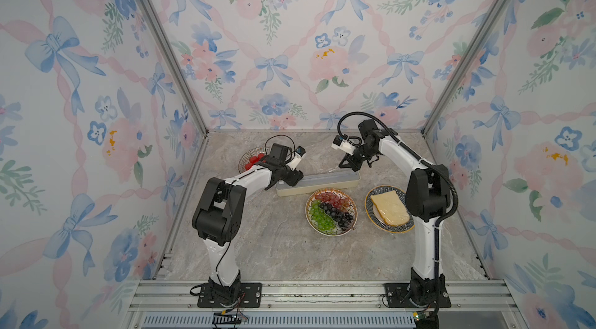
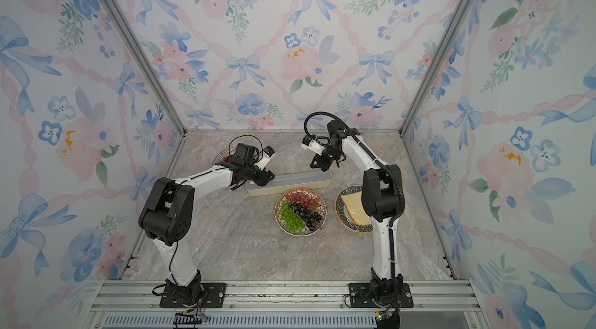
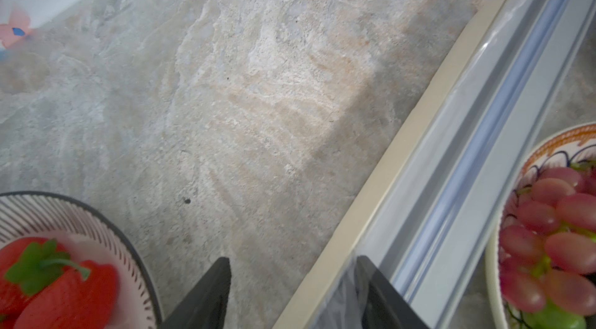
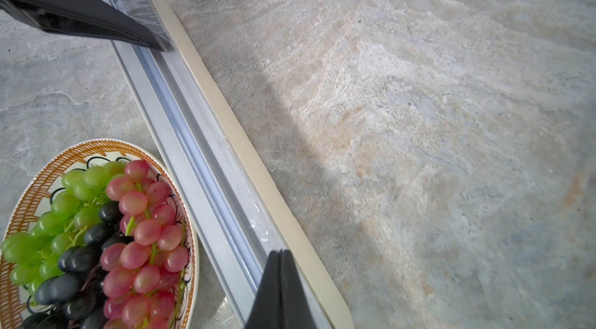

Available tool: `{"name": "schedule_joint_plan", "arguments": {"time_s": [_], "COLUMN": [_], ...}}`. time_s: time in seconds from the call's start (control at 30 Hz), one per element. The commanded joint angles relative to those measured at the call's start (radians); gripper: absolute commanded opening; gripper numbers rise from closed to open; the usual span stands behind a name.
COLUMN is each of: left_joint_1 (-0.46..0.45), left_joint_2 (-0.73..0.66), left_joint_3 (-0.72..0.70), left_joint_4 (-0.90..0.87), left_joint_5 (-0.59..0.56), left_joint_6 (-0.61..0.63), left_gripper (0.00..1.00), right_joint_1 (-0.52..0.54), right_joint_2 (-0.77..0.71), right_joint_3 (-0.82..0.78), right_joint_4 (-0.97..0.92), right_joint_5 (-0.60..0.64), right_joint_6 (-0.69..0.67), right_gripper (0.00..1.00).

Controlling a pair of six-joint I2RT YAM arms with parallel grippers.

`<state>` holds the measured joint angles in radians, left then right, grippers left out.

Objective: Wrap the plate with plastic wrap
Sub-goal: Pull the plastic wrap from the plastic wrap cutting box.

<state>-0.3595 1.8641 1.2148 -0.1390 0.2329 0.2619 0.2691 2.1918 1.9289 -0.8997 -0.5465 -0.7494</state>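
A long cream box (image 1: 322,182) with a pale grey-blue top is laid across the bench (image 1: 274,246). The plastic wrap (image 3: 343,288) is seen as clear, crinkled film along the box's far edge. The left claw (image 3: 293,259) is held at the box's left end with its jaws apart: 1 finger is placed beyond the cream far edge and 1 over the box's top, so the film is straddled but not yet pinched. The right claw (image 4: 279,253) is closed on the film's edge above the box's right end. A grape plate (image 4: 42,179) is set just beside the box's near side. A bread plate (image 1: 368,204) is placed near its right end, and a striped plate (image 3: 80,224) of red fruit is set beyond its left end.
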Motion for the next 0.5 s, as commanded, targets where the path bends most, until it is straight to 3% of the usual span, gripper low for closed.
{"name": "schedule_joint_plan", "arguments": {"time_s": [0.0,0.1,0.23,0.47], "left_joint_1": [0.003,0.007,0.015,0.031], "left_joint_2": [0.014,0.034,0.039,-0.031], "left_joint_3": [-0.034,-0.019,0.009,0.096], "left_joint_4": [-0.138,-0.173,-0.188,-0.203], "left_joint_5": [0.055,0.102,0.143,0.199], "left_joint_6": [0.065,0.088,0.109,0.145], "left_gripper": [0.56,0.38,0.03,0.00], "right_joint_1": [-0.003,-0.001,0.002,-0.013], "right_joint_2": [0.006,0.007,-0.003,-0.079], "right_joint_3": [0.003,0.005,0.003,-0.054], "right_joint_4": [-0.007,-0.007,0.005,0.071], "right_joint_5": [0.002,-0.003,-0.006,-0.004], "right_joint_6": [-0.015,-0.016,-0.011,0.022], "right_gripper": [0.00,0.00,0.00,0.00]}}
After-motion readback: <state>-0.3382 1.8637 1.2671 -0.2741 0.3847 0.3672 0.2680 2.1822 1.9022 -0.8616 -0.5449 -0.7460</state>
